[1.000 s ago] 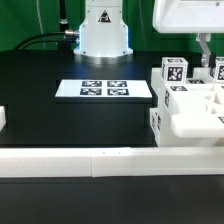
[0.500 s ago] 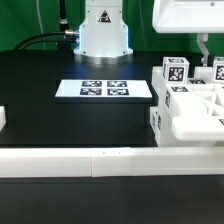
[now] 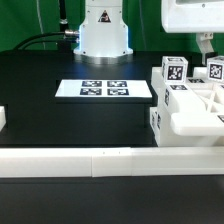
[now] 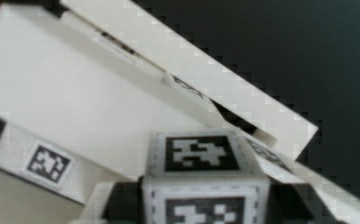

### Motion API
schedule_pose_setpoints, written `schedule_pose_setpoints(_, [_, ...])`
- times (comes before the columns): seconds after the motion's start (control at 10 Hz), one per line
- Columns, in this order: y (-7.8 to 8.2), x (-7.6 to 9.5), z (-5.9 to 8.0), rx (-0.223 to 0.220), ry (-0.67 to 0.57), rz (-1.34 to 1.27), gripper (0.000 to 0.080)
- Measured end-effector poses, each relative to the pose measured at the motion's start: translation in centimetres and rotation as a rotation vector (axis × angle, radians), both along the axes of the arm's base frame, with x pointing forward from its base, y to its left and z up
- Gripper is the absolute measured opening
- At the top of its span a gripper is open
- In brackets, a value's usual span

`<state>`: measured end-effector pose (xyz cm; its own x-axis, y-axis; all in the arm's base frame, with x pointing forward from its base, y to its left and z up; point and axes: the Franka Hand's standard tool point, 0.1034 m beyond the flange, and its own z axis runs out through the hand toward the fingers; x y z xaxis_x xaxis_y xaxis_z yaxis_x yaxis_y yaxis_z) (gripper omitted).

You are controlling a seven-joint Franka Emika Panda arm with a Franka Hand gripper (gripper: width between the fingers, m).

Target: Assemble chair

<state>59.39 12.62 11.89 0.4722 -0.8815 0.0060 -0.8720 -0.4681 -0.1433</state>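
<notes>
While chair [image 3: 188,103] sits part-built at exterior view's right, beside border rail [image 3: 100,160], posts stand in frame on table [image 3: 60,125]. Hand [image 3: 205,42] grasping tagged post [image 4: 202,180]. Remaining joints apparently unfinished.

Bench [image 3: 60,125]: lying black and matte under everything.
Marker board [image 3: 105,89]: lying flat near the middle.
Chair [image 3: 190,105]: white tagged pieces sitting clustered at the exterior view's right.
Border rail [image 3: 100,160]: running along the near edge.
Small white block [image 3: 2,118]: sitting at the exterior view's left edge.
</notes>
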Motion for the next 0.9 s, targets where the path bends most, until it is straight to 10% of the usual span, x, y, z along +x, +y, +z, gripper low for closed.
schedule_pose_setpoints(0.3, [0.11, 0.02, -0.07, 0.01, 0.003, -0.038, 0.0297])
schedule_pose_setpoints(0.5, [0.3, -0.05, -0.03, -0.002, 0.01, 0.063, 0.0609])
schedule_pose_setpoints(0.9, [0.37, 0.08, 0.02, -0.044, -0.014, 0.393, 0.0647])
